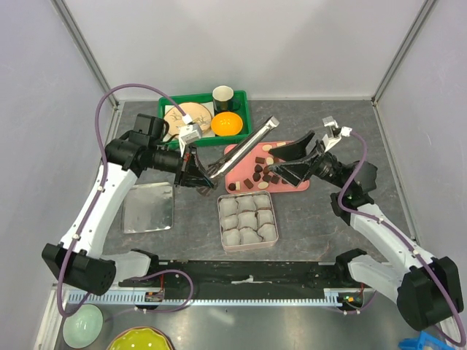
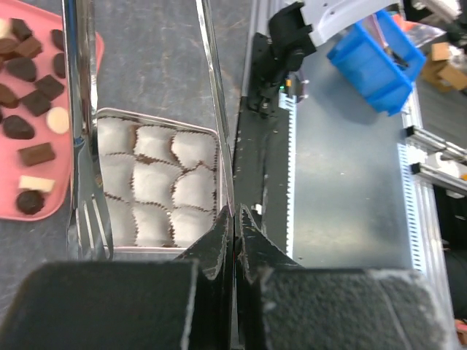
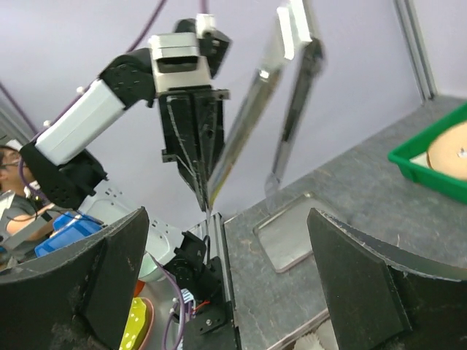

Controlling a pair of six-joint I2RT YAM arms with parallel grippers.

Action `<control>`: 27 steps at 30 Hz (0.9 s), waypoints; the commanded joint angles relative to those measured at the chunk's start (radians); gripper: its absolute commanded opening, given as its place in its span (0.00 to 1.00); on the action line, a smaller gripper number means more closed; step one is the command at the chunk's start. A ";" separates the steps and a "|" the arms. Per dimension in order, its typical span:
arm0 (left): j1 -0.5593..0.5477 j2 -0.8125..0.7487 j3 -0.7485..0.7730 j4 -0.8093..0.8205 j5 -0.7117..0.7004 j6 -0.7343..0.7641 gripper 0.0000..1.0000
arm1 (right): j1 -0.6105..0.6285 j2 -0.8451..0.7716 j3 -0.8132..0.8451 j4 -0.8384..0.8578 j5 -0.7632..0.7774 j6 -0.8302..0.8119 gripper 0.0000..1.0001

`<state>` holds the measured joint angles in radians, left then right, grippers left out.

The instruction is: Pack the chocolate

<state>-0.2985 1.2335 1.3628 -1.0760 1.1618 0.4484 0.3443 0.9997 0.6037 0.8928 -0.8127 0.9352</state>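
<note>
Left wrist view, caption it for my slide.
Left hand holding metal tongs; tin of paper cups and pink tray of chocolates below.

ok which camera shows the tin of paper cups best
Top external: the whole tin is in plain view, with all its paper cups visible. Left wrist shows most of it close up, but the tongs cross it. Right wrist shows at most a sliver at the bottom edge.

At the far edge of your surface sits a green tray holding an orange bowl, a dark cup and a wooden disc (partly hidden). Metal tongs slant just beside it, and a shallow metal pan lies to the left.
</note>
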 commanded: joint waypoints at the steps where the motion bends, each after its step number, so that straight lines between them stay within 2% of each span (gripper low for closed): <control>1: -0.002 0.041 0.045 -0.036 0.128 0.036 0.02 | 0.054 0.060 0.039 0.184 -0.034 -0.001 0.98; 6: -0.016 0.044 0.055 -0.035 0.134 0.033 0.02 | 0.153 0.103 0.117 -0.050 0.033 -0.217 0.98; 12: -0.044 0.046 0.044 -0.036 0.116 0.032 0.02 | 0.197 0.119 0.146 -0.138 0.107 -0.297 0.98; 19: -0.063 0.041 0.032 -0.036 0.105 0.030 0.01 | 0.228 0.158 0.146 -0.078 0.133 -0.283 0.98; 27: -0.099 0.020 0.001 -0.010 0.073 0.019 0.02 | 0.246 0.212 0.148 0.092 0.115 -0.184 0.98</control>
<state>-0.3786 1.2881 1.3712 -1.1118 1.2304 0.4507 0.5842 1.2034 0.7094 0.8326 -0.6910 0.7048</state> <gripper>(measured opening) 0.023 0.982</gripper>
